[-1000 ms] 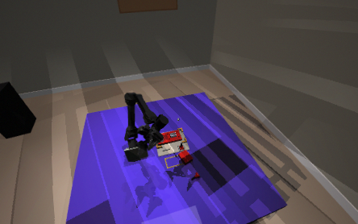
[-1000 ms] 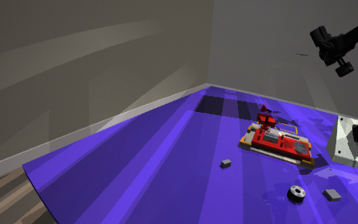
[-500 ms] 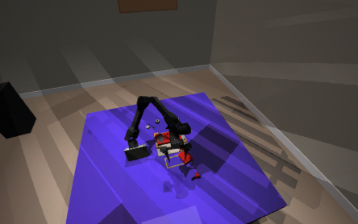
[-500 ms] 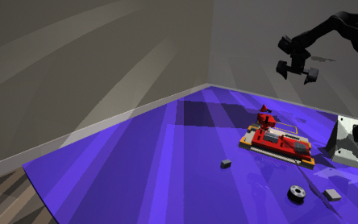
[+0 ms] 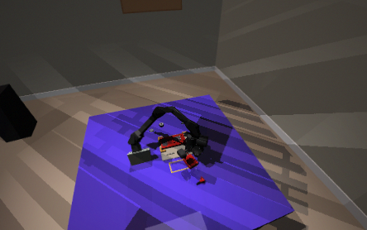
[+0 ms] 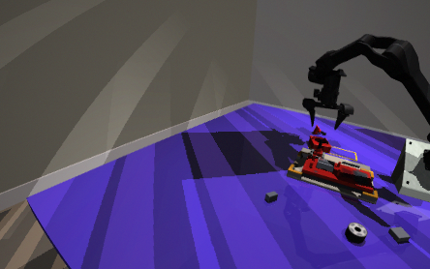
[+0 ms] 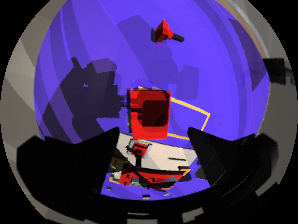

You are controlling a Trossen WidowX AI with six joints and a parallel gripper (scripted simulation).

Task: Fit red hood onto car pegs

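Note:
The red hood (image 5: 190, 160) (image 6: 323, 142) (image 7: 149, 129) lies beside the jig, partly over the yellow outline in the wrist view. A dark square patch shows on it; I cannot tell whether it is shadow or an opening. The red chassis (image 5: 173, 141) (image 6: 358, 178) sits in the pale jig (image 5: 169, 156) with yellow corners. A grey engine block (image 6: 325, 165) shows on the deck; the pegs are too small to make out. My gripper (image 6: 324, 127) (image 7: 154, 131) is open and empty, pointing down above the hood area, with the hood between and beyond the fingertips in the wrist view.
A yellow outline (image 5: 178, 171) (image 6: 356, 156) lies beside the jig. A small red part with a dark stem (image 5: 201, 180) (image 7: 162, 33) lies beyond the hood. A wheel (image 6: 356, 232) (image 5: 161, 124) and grey blocks (image 6: 271, 196) (image 6: 399, 235) lie on the jig's other side. The pale arm base (image 5: 140, 157) stands nearby.

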